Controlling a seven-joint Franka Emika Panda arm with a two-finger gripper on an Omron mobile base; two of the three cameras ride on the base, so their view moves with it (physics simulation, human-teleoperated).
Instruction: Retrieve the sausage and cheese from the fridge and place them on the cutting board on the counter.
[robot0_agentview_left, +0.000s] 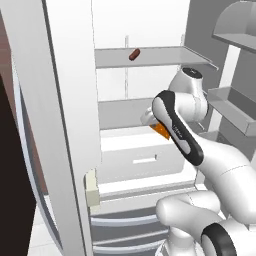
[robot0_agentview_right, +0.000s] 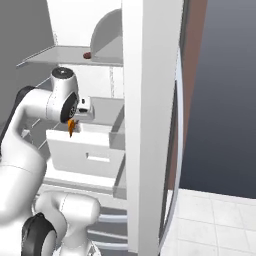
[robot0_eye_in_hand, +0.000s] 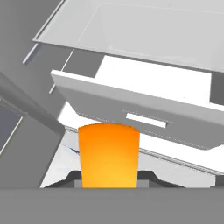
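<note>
Fridge (robot0_agentview_left: 70, 125): doors open, white interior exposed; shelves, a white drawer and door bins visible.
Drawer (robot0_eye_in_hand: 144, 118): white, with a slot handle, below the middle shelf; contents cannot be told.
Upper shelf (robot0_agentview_left: 150, 56): carries the sausage (robot0_agentview_left: 134, 54), lying near the shelf's middle, well above the gripper.
Arm (robot0_agentview_left: 200, 150): reaches into the fridge opening in front of the drawer.
Gripper (robot0_eye_in_hand: 109, 179): jaws wide apart, clamped on the cheese (robot0_eye_in_hand: 109, 153).
Cheese position: between the fingers, projecting forward from them; off the shelves, held in front of the drawer. Seen as an orange wedge beside the wrist in the left base view (robot0_agentview_left: 161, 130) and below the hand in the right base view (robot0_agentview_right: 70, 127).
</note>
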